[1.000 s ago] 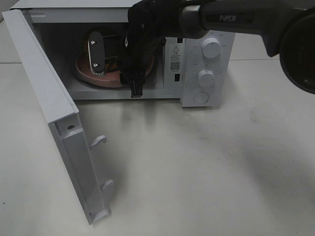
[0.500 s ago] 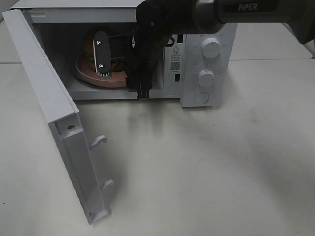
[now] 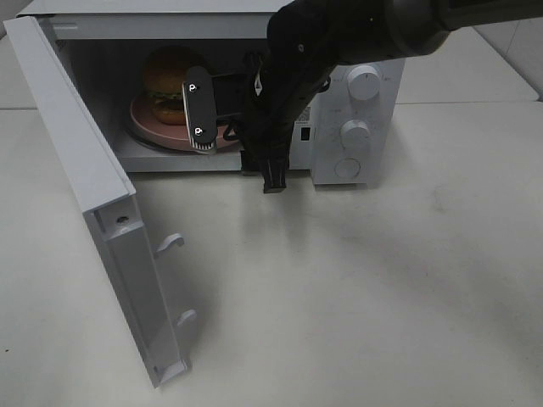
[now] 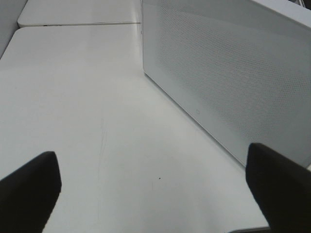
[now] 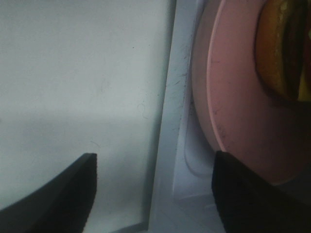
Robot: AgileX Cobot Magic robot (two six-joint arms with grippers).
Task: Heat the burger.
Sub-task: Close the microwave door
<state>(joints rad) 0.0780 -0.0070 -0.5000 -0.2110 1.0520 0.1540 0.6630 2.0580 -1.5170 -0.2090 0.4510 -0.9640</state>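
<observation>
Pale, lightly scuffed tabletop (image 3: 382, 297) fills the scene. Farthest left, seen only through its own wrist camera, the left gripper (image 4: 154, 194) hangs over bare table. Its two dark fingertips (image 4: 29, 189) are spread wide with nothing between them. The perforated side wall of a boxy white microwave oven (image 4: 228, 82) runs alongside it.

From the high camera, the oven's white door (image 3: 93, 195) stands swung fully open at the left. Inside the open cavity, the burger (image 3: 167, 85) (glossy golden-brown bun, green lettuce, dark filling) sits upright on a round pink plate (image 3: 153, 127) on the oven floor.

Just right of it, the black right gripper (image 3: 237, 165) is at the cavity's mouth, pointing downward, jaws apart and holding nothing. Its wrist camera shows plate and burger lying beyond the fingertips, untouched.

At the far right, the oven's control panel carries two round white knobs (image 3: 365, 82), one above the other, with a round white button (image 3: 348, 168) beneath.
</observation>
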